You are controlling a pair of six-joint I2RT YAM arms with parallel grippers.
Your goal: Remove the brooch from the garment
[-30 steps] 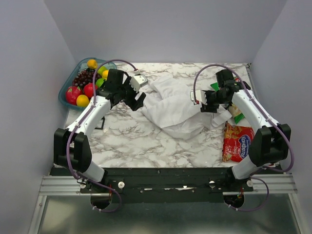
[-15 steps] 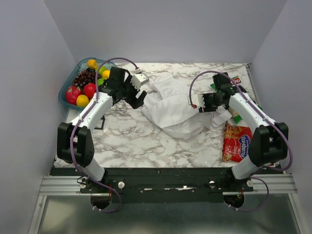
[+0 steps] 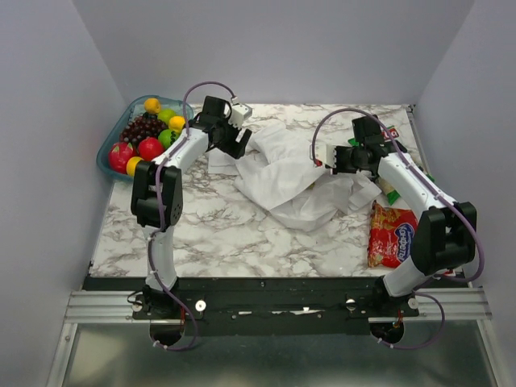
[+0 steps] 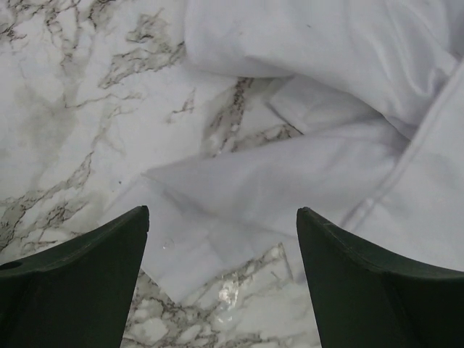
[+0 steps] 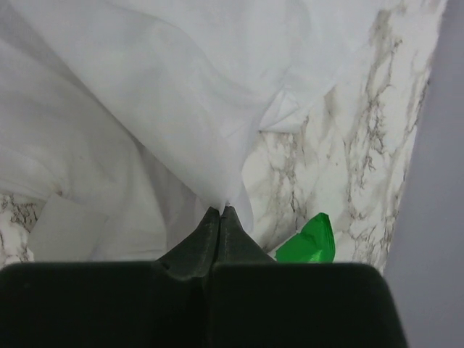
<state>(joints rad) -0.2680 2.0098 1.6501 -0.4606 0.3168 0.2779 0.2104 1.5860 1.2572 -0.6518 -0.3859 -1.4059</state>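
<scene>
The right end effector is clenching a raised fold of the white shirt, which is spreading ahead and to its left. The left end effector is hanging released over the shirt's edge on the bench. The brooch is showing in no view, so I cannot tell which arm is nearer to it.

White arm links, black joints, purple cables, dark gripper fingers

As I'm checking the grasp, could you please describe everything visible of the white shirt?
The white shirt is thin, wrinkled cloth, lying crumpled in a heap on the marble table. The right gripper is shut on a fold, tenting it up. The open left gripper hovers over its left edge. The brooch shows in no view.
</scene>
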